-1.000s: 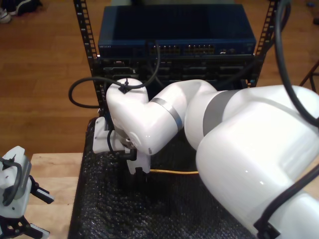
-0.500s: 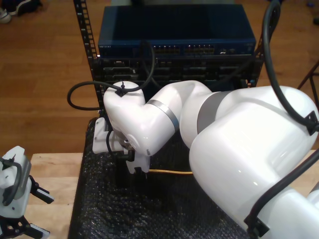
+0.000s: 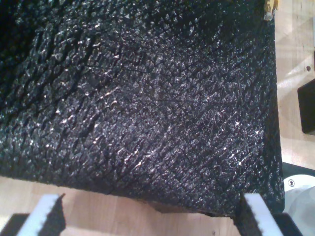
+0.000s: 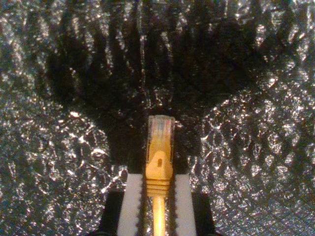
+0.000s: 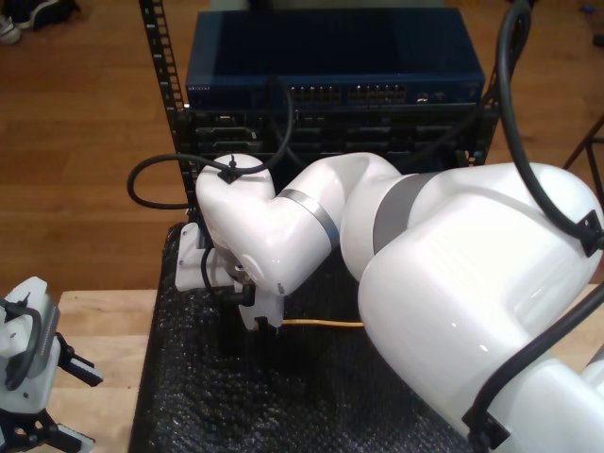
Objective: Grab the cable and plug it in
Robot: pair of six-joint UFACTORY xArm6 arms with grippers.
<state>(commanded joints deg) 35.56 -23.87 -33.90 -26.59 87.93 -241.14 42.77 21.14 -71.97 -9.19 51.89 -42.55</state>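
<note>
The cable (image 4: 158, 216) is thin and yellow-orange, with a clear plastic plug (image 4: 161, 129) at its tip. My second gripper (image 4: 158, 180) is shut on the boot just behind the plug, which sticks out past the white fingers (image 4: 131, 204) over the black bubble mat (image 4: 256, 147). In the exterior view my second gripper (image 5: 243, 330) points down at the mat, and the cable (image 5: 323, 324) trails toward that view's right. My first gripper (image 3: 152, 206) stands open with nothing between its fingertips (image 3: 49, 209), at the mat's edge; it sits low at the exterior view's left (image 5: 57, 396).
A rack at the back holds a blue network switch (image 5: 335, 57) with rows of ports (image 5: 349, 92). Black arm cables (image 5: 165, 165) loop in front of the rack. The big white arm (image 5: 453, 283) covers the exterior view's right. The wooden table (image 5: 99, 340) lies beside the mat.
Over the last second the second arm shifted slightly toward the exterior view's left with the cable held. My first gripper stayed still.
</note>
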